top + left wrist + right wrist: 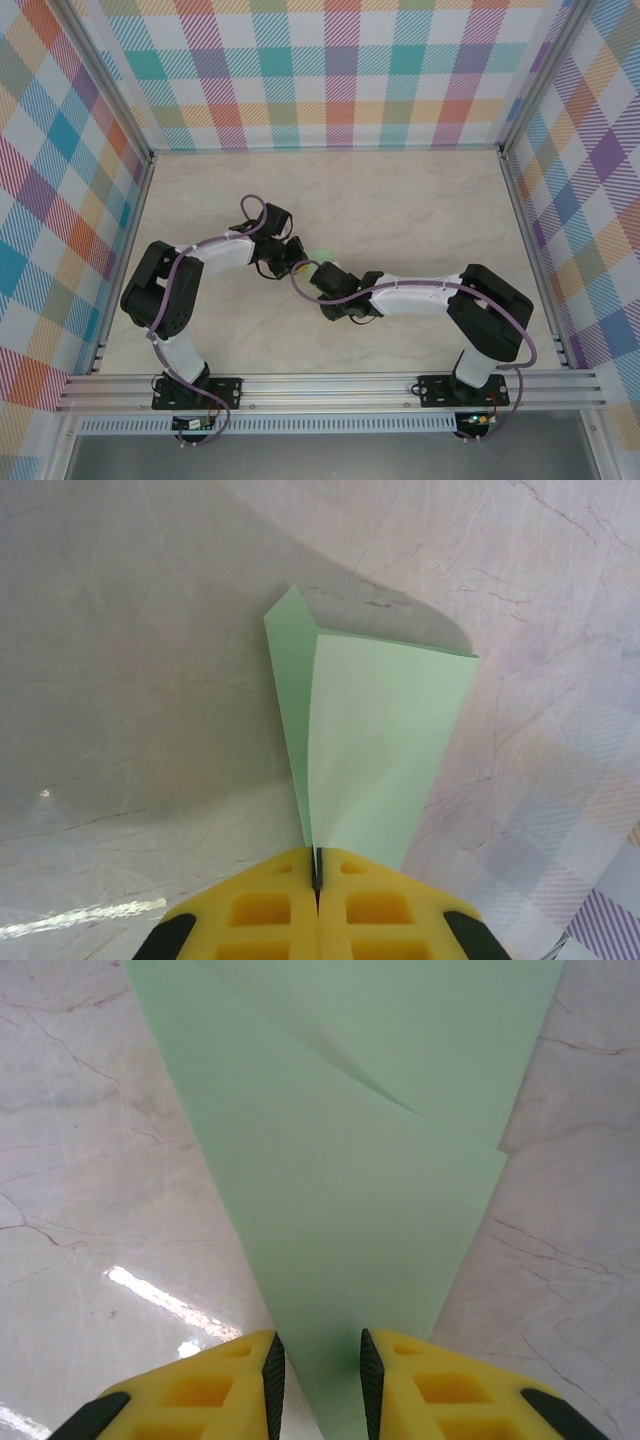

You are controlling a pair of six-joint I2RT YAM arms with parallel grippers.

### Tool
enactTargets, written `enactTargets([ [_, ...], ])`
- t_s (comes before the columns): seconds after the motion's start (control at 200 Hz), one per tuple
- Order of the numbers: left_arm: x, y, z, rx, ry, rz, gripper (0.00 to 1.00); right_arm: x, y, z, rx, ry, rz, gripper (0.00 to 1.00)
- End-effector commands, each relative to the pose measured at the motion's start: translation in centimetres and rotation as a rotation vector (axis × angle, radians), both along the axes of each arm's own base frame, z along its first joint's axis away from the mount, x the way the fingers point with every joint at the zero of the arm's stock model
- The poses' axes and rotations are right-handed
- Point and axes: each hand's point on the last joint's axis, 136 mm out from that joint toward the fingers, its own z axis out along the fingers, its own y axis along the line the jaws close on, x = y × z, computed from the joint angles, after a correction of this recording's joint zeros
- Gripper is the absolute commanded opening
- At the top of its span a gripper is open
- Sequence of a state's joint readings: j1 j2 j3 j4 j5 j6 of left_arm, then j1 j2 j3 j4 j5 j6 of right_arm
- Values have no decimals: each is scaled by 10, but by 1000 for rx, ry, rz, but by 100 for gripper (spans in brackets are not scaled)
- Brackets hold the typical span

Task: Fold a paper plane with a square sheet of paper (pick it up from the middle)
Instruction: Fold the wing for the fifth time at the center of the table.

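**Green and Folded**

We see the paper plane (375, 750), pale green, thin and plain, folded into a long shape that is narrow at one end. It hangs over the middle of the table (400, 200). The left gripper (317, 865) pinches its narrow end tight. The right gripper (318, 1365) has its fingers apart, with the paper between them.

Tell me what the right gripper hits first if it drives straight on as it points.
The green paper: it already lies between the open jaws of the right gripper and widens ahead. Anything behind is hidden.
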State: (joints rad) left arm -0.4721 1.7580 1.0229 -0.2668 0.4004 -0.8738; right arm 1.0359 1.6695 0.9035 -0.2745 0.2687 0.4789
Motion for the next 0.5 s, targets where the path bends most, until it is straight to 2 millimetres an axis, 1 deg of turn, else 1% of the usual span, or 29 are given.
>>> enactTargets([
  [0.0,3,3,4,-8,23,13,4,13,5,6,-31,-49,16,29],
  [0.135,3,3,3,-8,26,16,4,19,7,8,-40,-77,16,28],
  [0.23,3,3,3,-7,27,16,3,19,12,8,-29,-72,30,26],
  [0.395,3,2,2,-8,27,13,3,19,14,5,-30,-63,31,21],
  [0.495,2,3,2,-6,29,13,3,20,15,6,-26,-65,28,21],
])
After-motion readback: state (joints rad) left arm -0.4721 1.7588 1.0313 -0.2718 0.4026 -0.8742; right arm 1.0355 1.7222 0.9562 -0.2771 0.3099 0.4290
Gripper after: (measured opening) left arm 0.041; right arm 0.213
